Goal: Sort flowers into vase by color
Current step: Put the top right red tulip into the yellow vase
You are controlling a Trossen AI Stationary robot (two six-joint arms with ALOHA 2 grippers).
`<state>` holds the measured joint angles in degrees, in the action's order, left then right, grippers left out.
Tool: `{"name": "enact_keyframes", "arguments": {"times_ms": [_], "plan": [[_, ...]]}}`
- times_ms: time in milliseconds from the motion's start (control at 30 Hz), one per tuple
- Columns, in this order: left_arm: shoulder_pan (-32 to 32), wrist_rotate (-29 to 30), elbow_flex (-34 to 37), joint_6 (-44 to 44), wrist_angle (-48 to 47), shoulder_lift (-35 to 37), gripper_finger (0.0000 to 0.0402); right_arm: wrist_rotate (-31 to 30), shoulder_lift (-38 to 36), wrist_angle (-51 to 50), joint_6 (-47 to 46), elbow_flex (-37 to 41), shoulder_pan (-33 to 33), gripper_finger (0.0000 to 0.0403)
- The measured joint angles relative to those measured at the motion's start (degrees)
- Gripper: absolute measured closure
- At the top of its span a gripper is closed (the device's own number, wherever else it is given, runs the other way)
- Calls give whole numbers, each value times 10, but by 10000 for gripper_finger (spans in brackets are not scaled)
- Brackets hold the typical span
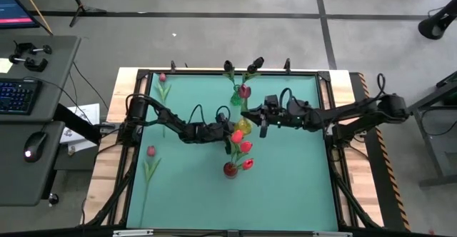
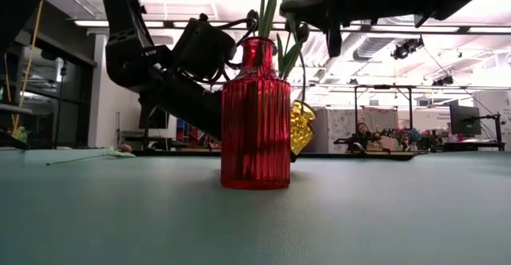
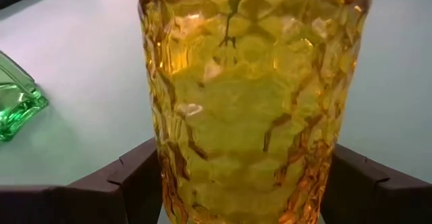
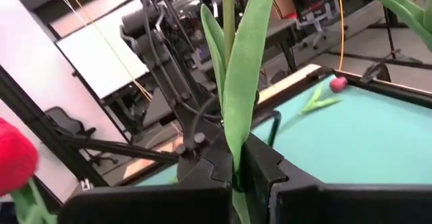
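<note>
An amber dimpled glass vase [image 3: 250, 102] leans mid-table [image 1: 243, 126], between the fingers of my left gripper [image 1: 230, 130], which is part open around it. My right gripper [image 1: 251, 113] hovers just above and beyond it, shut on a tulip's green stem and leaf [image 4: 233, 82]. A dark pink head [image 1: 245, 91] shows just past that gripper. A red ribbed vase [image 2: 255, 121] holds red tulips [image 1: 243, 148]. A green glass vase [image 3: 13, 106] sits toward the far edge. Two pink tulips [image 1: 163, 87] [image 1: 151, 158] lie flat on the left side. My left gripper holds the amber vase's lower body [image 3: 169, 183] between its two fingers [image 3: 131, 183], one on each side, coming level from the table's left. The vase leans to the right. My right gripper pinches the tulip's stem and a leaf [image 4: 235, 153] between its shut fingers [image 4: 266, 166], coming level from the table's right and lying across the stem. The stem stands upright in the hold and its lower part [image 2: 303, 73] hangs toward the amber vase's mouth.
The red vase [image 1: 230, 169] stands close on the near side of both grippers. The green vase [image 1: 235, 98] is close on the far side. A black frame [image 1: 136, 123] rims the teal mat. Open mat lies right of the vases and along the near edge.
</note>
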<state>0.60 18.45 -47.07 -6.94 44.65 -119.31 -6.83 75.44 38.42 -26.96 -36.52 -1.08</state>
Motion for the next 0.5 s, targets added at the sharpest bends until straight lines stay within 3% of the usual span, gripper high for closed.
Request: {"name": "enact_keyframes", "arguments": {"times_ms": [500], "plan": [[0, -16, 0, 26, -53, 1, 119, 11, -5, 1, -16, 0, 0, 403]]}}
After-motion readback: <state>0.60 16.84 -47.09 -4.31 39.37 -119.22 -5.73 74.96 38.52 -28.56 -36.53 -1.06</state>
